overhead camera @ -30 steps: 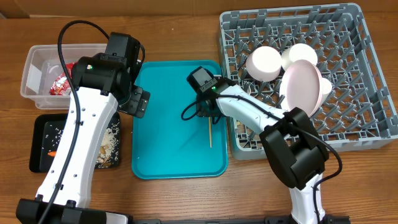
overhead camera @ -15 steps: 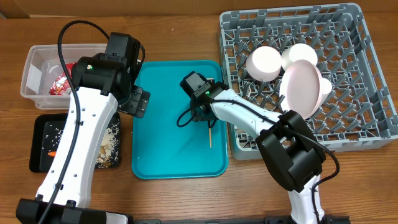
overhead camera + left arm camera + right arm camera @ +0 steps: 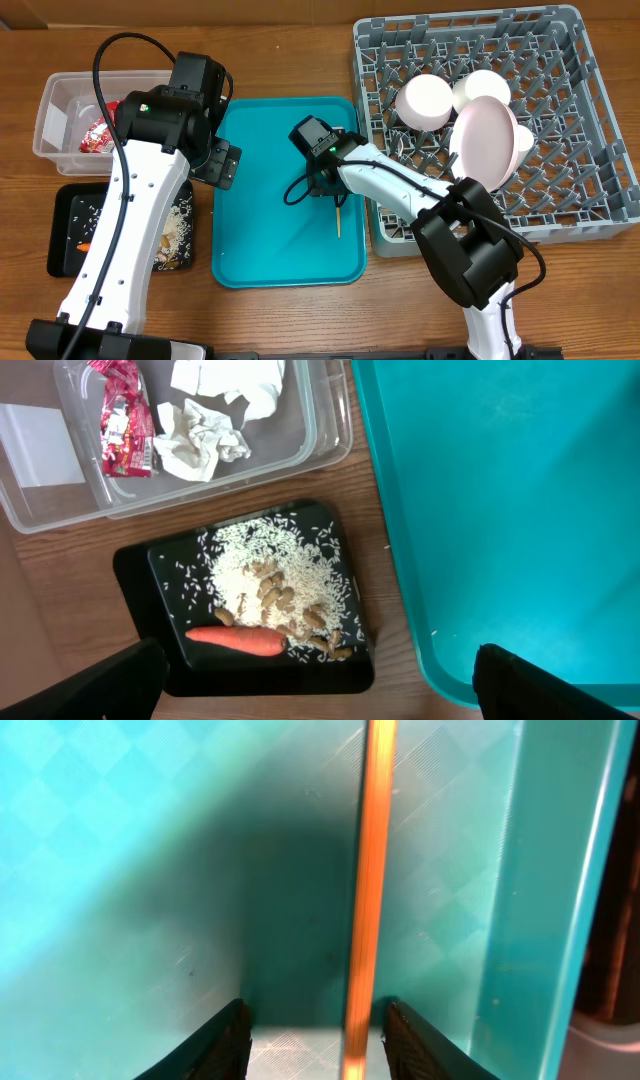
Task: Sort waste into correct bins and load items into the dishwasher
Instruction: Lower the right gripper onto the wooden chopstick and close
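Though print on the red wrapper point(image 3: 125, 420) is unreadable, left gripper point(image 3: 318, 685) gapes wide, right gripper point(image 3: 312, 1045) straddles the stick point(image 3: 370, 870) unclamped

Both arms wear white moulded shells between black joint housings. The left arm point(image 3: 120, 230), at the frame's left, has a black cable point(image 3: 110, 60) looping over its upper joint. The right arm point(image 3: 400, 185) trails a thinner black wire point(image 3: 298, 186), and the right end effector point(image 3: 315, 1050) has black, rounded fingers point(image 3: 215, 1045).
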Robot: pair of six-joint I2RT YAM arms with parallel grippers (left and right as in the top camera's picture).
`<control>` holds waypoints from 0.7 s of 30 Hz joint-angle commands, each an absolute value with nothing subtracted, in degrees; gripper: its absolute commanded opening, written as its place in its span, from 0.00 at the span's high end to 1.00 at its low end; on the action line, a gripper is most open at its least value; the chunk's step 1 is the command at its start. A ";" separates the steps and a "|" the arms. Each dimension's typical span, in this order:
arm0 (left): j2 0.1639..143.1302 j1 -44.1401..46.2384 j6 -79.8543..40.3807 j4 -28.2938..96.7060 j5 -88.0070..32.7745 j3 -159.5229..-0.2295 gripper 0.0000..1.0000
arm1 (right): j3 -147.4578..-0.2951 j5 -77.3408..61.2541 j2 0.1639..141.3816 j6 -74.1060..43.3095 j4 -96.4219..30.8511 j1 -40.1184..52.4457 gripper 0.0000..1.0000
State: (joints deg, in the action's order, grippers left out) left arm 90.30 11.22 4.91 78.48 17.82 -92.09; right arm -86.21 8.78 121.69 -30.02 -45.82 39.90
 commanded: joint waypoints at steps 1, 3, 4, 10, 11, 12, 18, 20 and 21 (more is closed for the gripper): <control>89.69 11.27 5.80 78.61 18.37 -93.10 0.00 | -86.67 7.18 122.91 -30.46 -46.15 41.36 0.54; 89.69 11.27 5.80 78.61 18.37 -93.10 0.00 | -86.87 6.24 122.91 -30.46 -46.13 41.71 0.54; 89.69 11.27 5.80 78.61 18.37 -93.10 0.00 | -86.94 5.74 122.91 -30.48 -46.11 41.80 0.54; 89.69 11.27 5.80 78.61 18.37 -93.10 0.00 | -87.13 4.93 122.91 -30.81 -46.13 41.85 0.57; 89.69 11.27 5.80 78.61 18.37 -93.10 0.00 | -87.15 4.86 122.91 -31.42 -46.15 41.85 0.57; 89.69 11.27 5.80 78.61 18.37 -93.10 0.00 | -87.18 4.38 122.89 -31.53 -46.11 41.85 0.57; 89.69 11.27 5.80 78.61 18.37 -93.10 0.00 | -87.90 4.45 122.89 -31.57 -45.89 41.80 0.57; 89.69 11.27 5.80 78.61 18.37 -93.10 0.00 | -87.90 6.37 122.89 -31.57 -45.23 41.65 0.57; 89.69 11.27 5.80 78.61 18.37 -93.10 0.00 | -87.90 7.53 122.89 -31.57 -44.88 41.67 0.57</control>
